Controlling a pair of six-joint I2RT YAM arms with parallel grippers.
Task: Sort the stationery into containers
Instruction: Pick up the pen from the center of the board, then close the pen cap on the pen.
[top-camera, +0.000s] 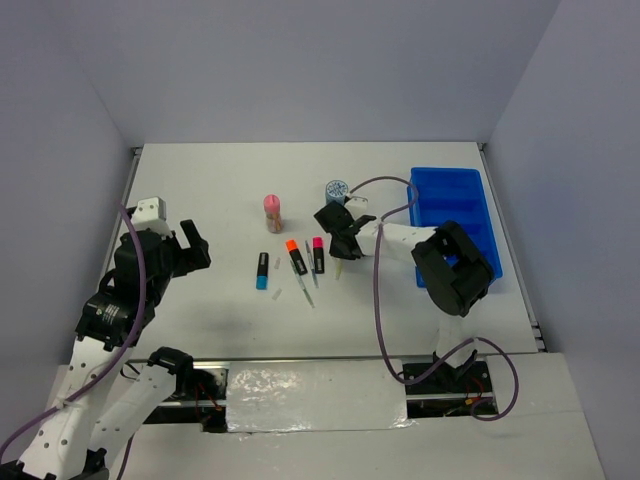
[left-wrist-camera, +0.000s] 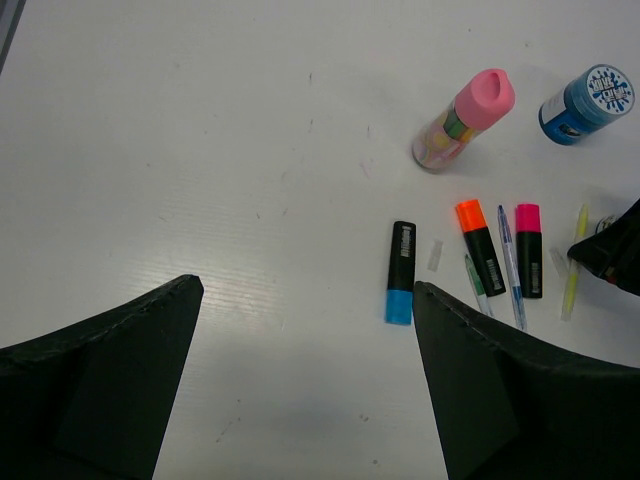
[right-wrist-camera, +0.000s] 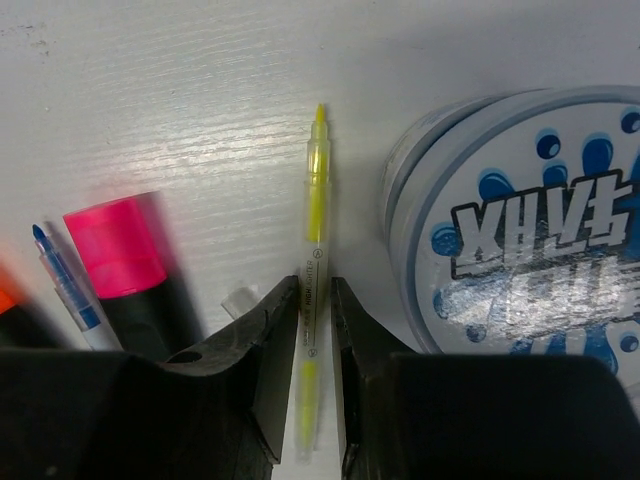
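Right fingers (right-wrist-camera: 265, 360) closely flank the yellow pen (right-wrist-camera: 316, 190) lying on the desk (right-wrist-camera: 150, 90); whether they grip it cannot be told. Left fingers (left-wrist-camera: 100, 390) spread wide, empty.

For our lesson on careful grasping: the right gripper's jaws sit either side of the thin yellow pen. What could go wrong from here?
The yellow pen is thin and lies flat on the table; the right gripper flanks it near its middle, but it may still slip or pivot when lifted. The blue-white round tub sits close beside the gripper and could be nudged; the pink-capped highlighter crowds the other side.
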